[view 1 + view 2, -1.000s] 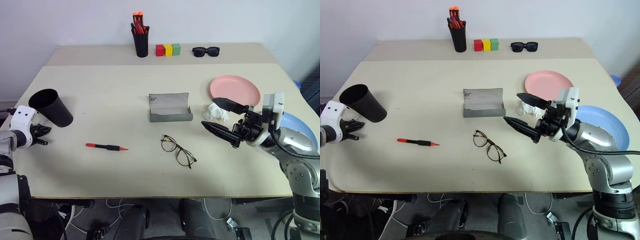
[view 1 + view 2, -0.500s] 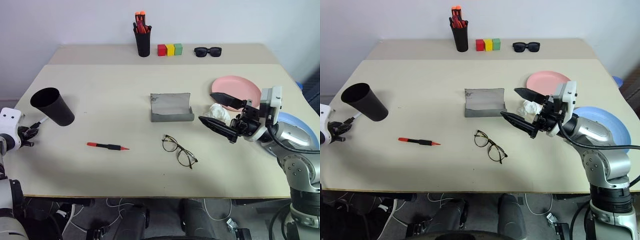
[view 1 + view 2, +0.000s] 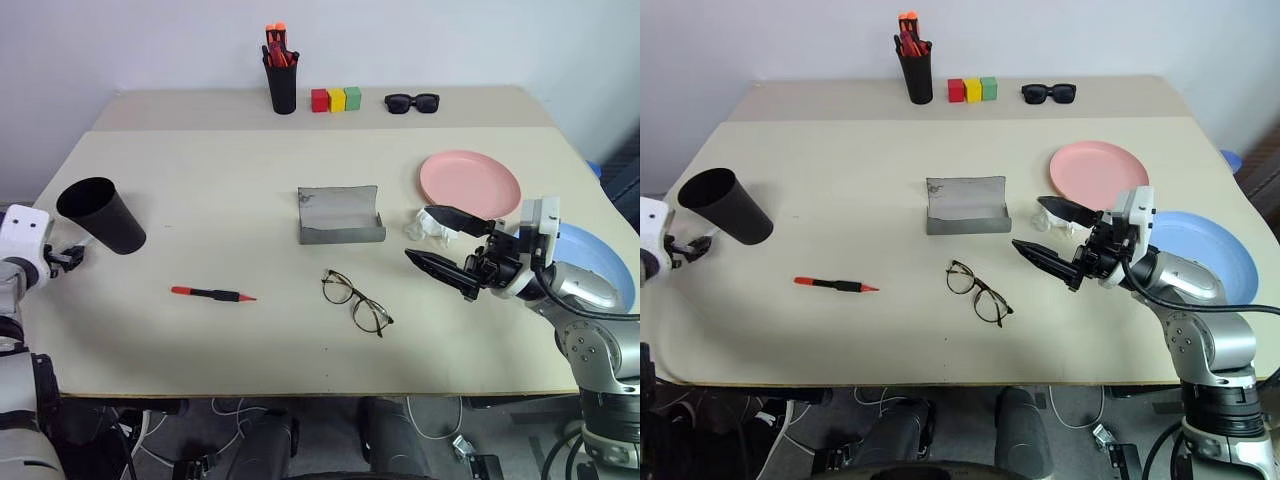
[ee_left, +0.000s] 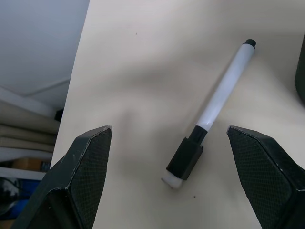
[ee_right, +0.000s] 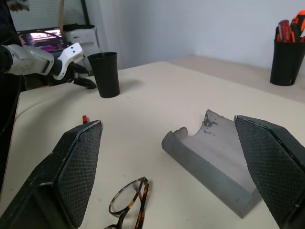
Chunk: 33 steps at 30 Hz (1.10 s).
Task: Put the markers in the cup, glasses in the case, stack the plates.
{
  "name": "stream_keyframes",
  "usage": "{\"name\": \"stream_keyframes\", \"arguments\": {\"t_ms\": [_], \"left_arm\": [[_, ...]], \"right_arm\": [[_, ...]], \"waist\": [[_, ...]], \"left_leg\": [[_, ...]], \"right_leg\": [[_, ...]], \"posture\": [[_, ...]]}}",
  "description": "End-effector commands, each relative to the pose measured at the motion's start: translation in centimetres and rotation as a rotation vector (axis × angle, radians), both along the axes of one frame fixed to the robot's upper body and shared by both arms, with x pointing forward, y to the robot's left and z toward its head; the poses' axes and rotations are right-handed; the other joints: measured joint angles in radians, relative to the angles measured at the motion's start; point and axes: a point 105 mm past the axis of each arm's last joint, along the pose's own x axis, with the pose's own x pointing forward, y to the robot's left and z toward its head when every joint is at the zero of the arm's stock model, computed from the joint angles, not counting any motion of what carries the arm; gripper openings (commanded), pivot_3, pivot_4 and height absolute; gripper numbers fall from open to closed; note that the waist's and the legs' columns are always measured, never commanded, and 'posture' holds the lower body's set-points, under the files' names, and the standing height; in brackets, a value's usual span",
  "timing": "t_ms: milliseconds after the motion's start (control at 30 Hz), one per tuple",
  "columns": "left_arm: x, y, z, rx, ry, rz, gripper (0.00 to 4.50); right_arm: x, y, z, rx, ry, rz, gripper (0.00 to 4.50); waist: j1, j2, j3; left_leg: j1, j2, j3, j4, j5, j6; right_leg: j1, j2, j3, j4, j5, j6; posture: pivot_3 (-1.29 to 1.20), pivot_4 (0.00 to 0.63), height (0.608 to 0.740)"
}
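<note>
markers (image 3: 212,294) unlabelled on table (image 3: 250,190), both fingers (image 4: 264,167) spread wide, holding nothing

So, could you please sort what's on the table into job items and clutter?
Job: red-capped marker, white marker, black cup, tortoiseshell glasses, grey case, pink plate, blue plate.

Clutter: pen holder, coloured blocks, sunglasses, crumpled tissue.

A beige worktop (image 3: 200,180) stands against a plain pale wall (image 3: 130,45), evenly lit. Cables (image 3: 230,420) trail over the dark floor (image 3: 330,440) beneath its near edge.
</note>
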Motion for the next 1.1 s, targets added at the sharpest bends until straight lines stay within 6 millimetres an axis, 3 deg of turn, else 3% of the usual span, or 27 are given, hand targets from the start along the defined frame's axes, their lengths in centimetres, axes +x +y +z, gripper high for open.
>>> {"name": "stream_keyframes", "arguments": {"t_ms": [33,100,300,400,500,567,767,1000,1100], "left_arm": [[0.1,-1.0,-1.9,-0.072,0.052,-0.002,3.96],[0.0,-1.5,-3.0,-0.093,0.083,-0.011,3.96],[-0.2,-1.4,-3.5,-0.093,0.101,0.001,3.96],[0.0,-2.9,-4.3,-0.200,0.111,-0.065,3.96],[0.4,-4.0,-3.8,-0.280,0.076,-0.133,3.96],[0.6,-4.2,-3.2,-0.300,0.048,-0.152,3.14],[0.7,-3.6,-0.5,-0.280,0.011,-0.212,0.09],[0.0,-5.0,3.7,-0.554,-0.087,-0.380,0.09],[-1.1,-3.5,3.2,-0.455,-0.047,-0.339,0.09]], "right_arm": [[-0.6,0.5,1.4,-0.002,-0.080,0.015,4.50],[-0.6,0.5,1.4,-0.002,-0.081,0.012,4.50],[-0.4,-0.7,1.3,-0.004,-0.075,-0.007,4.50],[0.2,-2.1,1.2,-0.004,-0.067,-0.015,4.50],[0.3,-2.4,0.8,-0.003,-0.068,-0.010,4.50],[0.1,-2.2,0.7,-0.003,-0.069,-0.006,4.50],[-0.4,-1.5,0.4,-0.009,-0.077,0.002,4.50],[-0.5,-0.7,0.3,-0.006,-0.078,0.009,4.50],[-0.4,-0.5,0.4,-0.007,-0.079,0.015,4.50]], "waist": [[0.000,0.000,0.000],[0.003,0.002,-0.001],[0.003,0.004,-0.002],[0.004,0.005,-0.003],[0.008,0.009,-0.006],[0.010,0.010,-0.006],[0.001,0.010,-0.006],[-0.006,0.008,-0.005],[-0.008,0.008,-0.005]], "left_leg": [[0.000,0.000,0.000,0.000,0.000,0.000],[0.001,0.000,0.000,0.000,0.000,0.000],[0.001,0.000,0.000,0.000,0.000,0.000],[0.002,-0.001,0.000,0.001,0.000,0.000],[0.002,-0.001,0.000,0.001,0.000,0.000],[0.002,-0.001,0.000,0.001,0.000,0.000],[0.002,-0.001,0.000,0.001,0.000,0.000],[0.000,0.000,0.000,0.001,0.000,0.000],[0.000,0.000,0.000,0.000,0.000,0.000]], "right_leg": [[0.000,0.000,0.000,0.000,0.000,0.000],[0.001,0.000,0.000,0.001,0.000,0.000],[0.002,0.000,0.000,0.000,0.000,0.000],[0.003,0.000,0.000,0.000,0.000,0.000],[0.003,-0.001,0.000,0.000,0.000,0.000],[0.003,-0.001,0.000,0.000,0.000,0.000],[0.003,0.000,0.000,0.000,0.000,0.000],[0.001,0.000,0.000,0.000,0.000,0.000],[0.001,0.000,0.000,0.000,0.000,0.000]], "posture": [[0.00,0.150,0.740],[0.00,0.150,0.740],[0.00,0.150,0.740],[0.00,0.150,0.740],[0.00,0.150,0.740],[0.00,0.150,0.740],[0.00,0.150,0.740],[0.00,0.150,0.740],[0.00,0.150,0.740]]}}
